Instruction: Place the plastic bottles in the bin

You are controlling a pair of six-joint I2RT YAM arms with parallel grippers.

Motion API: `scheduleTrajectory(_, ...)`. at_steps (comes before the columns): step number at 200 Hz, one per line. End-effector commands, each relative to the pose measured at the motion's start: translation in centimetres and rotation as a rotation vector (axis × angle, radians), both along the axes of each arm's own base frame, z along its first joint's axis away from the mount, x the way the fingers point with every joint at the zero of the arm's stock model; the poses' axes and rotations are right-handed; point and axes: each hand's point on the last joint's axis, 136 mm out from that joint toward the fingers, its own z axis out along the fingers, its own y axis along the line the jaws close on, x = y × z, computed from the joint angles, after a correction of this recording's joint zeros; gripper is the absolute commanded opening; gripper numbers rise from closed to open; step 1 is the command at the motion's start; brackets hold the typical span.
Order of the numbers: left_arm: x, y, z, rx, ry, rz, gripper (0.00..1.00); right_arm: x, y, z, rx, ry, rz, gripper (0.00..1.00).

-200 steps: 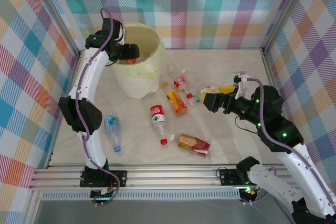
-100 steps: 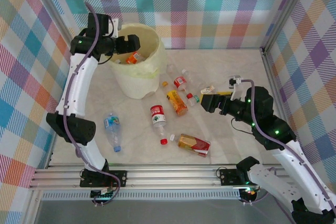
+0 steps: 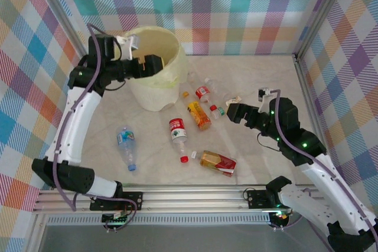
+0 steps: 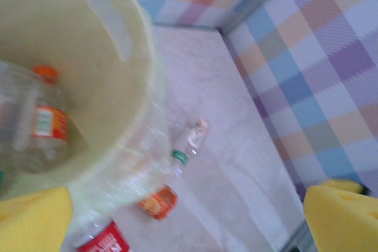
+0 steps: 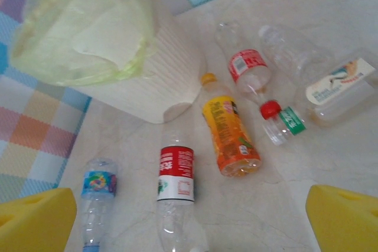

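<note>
The pale-yellow bin (image 3: 159, 87) stands at the back left, lined with a bag. My left gripper (image 3: 152, 63) hovers open over its left rim with nothing between its yellow pads (image 4: 32, 219). Inside the bin (image 4: 127, 95) lies a clear bottle with an orange cap (image 4: 41, 116). Several bottles lie on the table: a red-label one (image 3: 177, 129) (image 5: 176, 172), an orange one (image 3: 199, 115) (image 5: 227, 131), a blue-label one (image 3: 126, 144) (image 5: 97, 184) and an amber one (image 3: 218, 162). My right gripper (image 3: 231, 112) (image 5: 189, 222) hangs open and empty to the right of the orange bottle.
A cluster of small bottles lies behind the right gripper: one with a red label (image 5: 251, 66), one with a red cap (image 5: 282, 119), one with a white label (image 5: 336, 84). Checked walls (image 3: 35, 87) and metal rails enclose the table. Bare marble shows at the far right (image 3: 277, 81).
The left gripper has opened over the bin; the orange-labelled bottle was already inside. The left arm drew back to the left. The right gripper dipped slightly.
</note>
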Motion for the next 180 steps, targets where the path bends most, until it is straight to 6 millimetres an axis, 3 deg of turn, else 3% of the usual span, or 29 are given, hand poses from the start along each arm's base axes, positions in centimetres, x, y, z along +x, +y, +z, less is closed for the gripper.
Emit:
scheduleTrajectory(1, -4.3, -3.0, 1.3, -0.066, -0.062, -0.160, 1.00, 1.0, -1.2, -0.7, -0.028, 0.062, -0.105, 1.00)
scheduleTrajectory(39, -8.9, -5.0, -2.4, -0.050, -0.042, -0.258, 1.00, 3.2, -1.7, -2.3, -0.038, 0.161, -0.204, 0.99)
scheduleTrajectory(75, -11.8, -6.6, -6.1, -0.047, 0.016, -0.328, 1.00, 5.8, -2.5, -4.2, -0.014, 0.239, -0.299, 0.99)
scheduleTrajectory(131, -12.6, -7.7, -8.8, -0.041, 0.046, -0.368, 1.00, 9.9, -4.7, -7.9, 0.084, 0.342, -0.465, 0.99)
scheduleTrajectory(180, -13.6, -8.1, -8.7, -0.040, 0.040, -0.416, 1.00, 13.0, -5.3, -11.8, 0.133, 0.416, -0.583, 0.98)
